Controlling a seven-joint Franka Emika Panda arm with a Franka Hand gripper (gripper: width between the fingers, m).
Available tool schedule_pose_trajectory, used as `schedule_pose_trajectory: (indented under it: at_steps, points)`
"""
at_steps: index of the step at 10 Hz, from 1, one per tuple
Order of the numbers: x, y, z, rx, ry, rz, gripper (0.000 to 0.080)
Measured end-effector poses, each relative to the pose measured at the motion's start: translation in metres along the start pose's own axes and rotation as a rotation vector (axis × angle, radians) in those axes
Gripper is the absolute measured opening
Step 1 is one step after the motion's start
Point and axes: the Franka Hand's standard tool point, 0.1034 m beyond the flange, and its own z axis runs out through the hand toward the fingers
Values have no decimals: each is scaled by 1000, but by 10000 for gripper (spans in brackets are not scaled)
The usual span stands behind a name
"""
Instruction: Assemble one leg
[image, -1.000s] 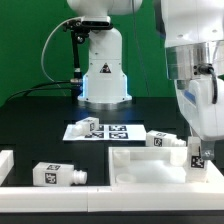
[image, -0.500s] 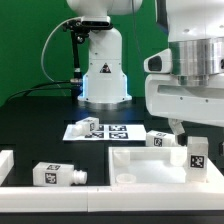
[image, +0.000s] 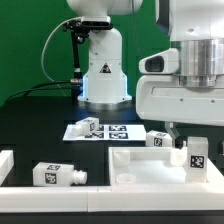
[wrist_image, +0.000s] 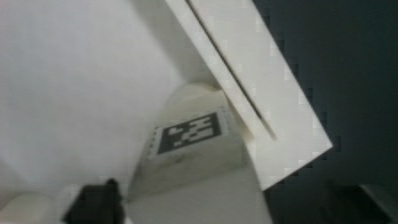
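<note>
Exterior view: the claw (image: 180, 133) hangs over the tray-like part (image: 150, 165) at about 4 o'clock on the table (image: 40, 115); a leg (image: 197, 155) stands upright there, just beside it. Wrist view shows the leg's tag (wrist_image: 192, 133) between both fingertips (wrist_image: 93, 203), spread wide, gripping nothing.

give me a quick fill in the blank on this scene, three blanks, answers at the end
1. The leg under the gripper stands ____ on the large white tray-like part.
2. The leg at the exterior view's left lies on its ____.
3. On the marker board rests ____ leg.

Answers: upright; side; one
</note>
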Motion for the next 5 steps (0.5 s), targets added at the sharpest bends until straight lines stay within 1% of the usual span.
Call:
schedule_pose_trajectory:
  at_steps: [1, 2, 4, 5]
  points:
    - [0, 0, 0, 0, 0, 17, 388]
    - [0, 1, 0, -1, -1, 87, 286]
    - [-1, 2, 1, -9, 3, 373, 286]
    - [-2, 2, 1, -10, 4, 473, 286]
